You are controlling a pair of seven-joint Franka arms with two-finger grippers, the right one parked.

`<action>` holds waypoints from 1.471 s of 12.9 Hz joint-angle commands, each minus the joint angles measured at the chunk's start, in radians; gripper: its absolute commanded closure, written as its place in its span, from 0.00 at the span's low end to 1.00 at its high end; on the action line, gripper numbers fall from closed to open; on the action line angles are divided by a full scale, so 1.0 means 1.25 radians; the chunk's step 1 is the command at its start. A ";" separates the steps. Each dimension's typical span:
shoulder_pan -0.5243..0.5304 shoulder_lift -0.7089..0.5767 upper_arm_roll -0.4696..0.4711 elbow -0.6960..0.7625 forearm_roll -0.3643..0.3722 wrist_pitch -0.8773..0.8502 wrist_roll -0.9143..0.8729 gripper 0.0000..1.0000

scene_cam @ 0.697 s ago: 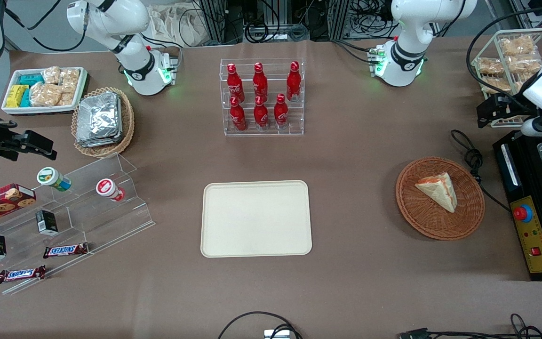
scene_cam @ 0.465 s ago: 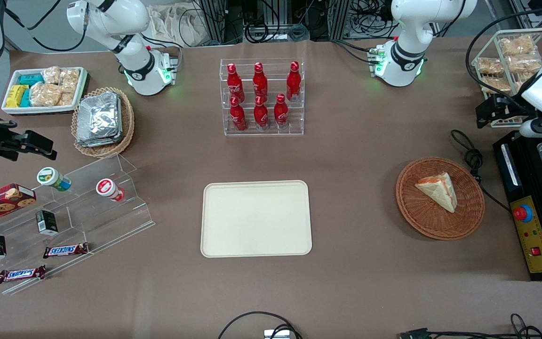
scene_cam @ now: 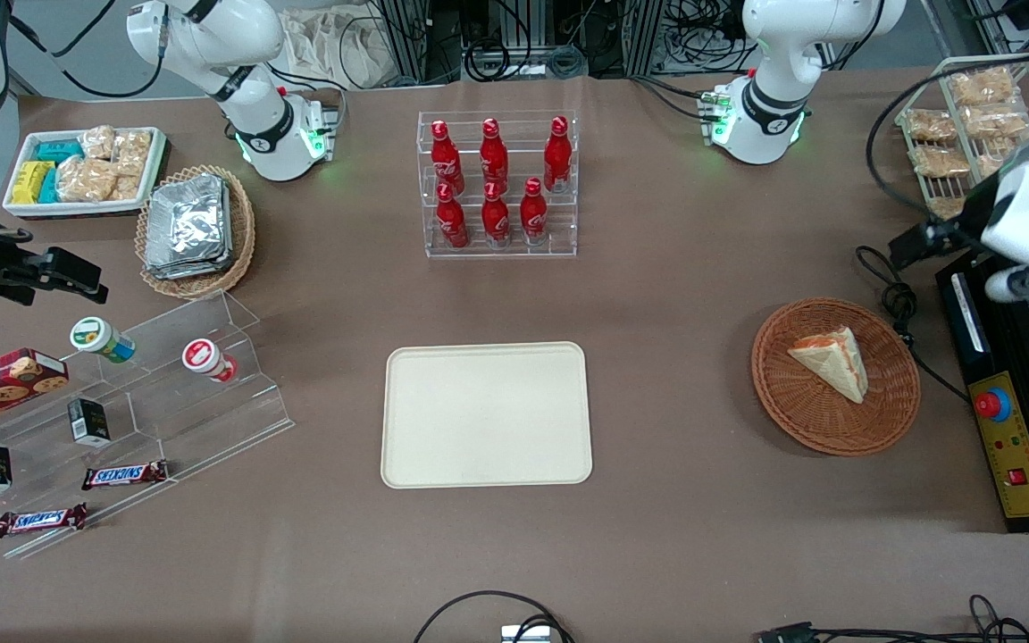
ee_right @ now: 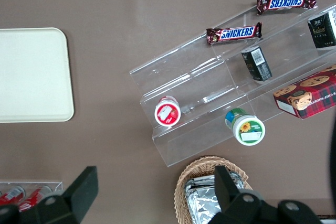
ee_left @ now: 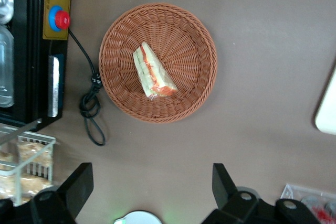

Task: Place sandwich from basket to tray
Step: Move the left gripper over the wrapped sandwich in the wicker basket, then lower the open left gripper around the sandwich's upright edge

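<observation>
Black fingers (ee_left: 79,184) of your gripper (ee_left: 152,187) stand wide apart, high above bare table near the basket (ee_left: 197,85). Sandwich (ee_left: 152,72) lies inside. Looped black cable (ee_left: 92,111) and control box (scene_cam: 1006,429) sit beside it; tray (scene_cam: 486,414) well apart, mid-table.

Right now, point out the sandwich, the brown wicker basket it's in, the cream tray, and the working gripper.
sandwich (scene_cam: 831,360): front view, middle of the pale bread face.
basket (scene_cam: 800,420): front view, bare woven wall.
tray (scene_cam: 485,414): front view, bare flat surface.
gripper (ee_left: 152,190): left wrist view, midway between open fingertips, above the table beside the basket.
</observation>
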 commanded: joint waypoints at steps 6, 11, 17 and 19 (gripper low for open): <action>0.015 -0.062 0.007 -0.368 0.009 0.391 -0.211 0.00; 0.064 -0.056 0.008 -0.504 0.003 0.578 -0.248 0.00; 0.106 -0.008 0.007 -0.605 -0.002 0.775 -0.328 0.00; 0.102 0.006 0.006 -0.625 -0.002 0.820 -0.358 0.00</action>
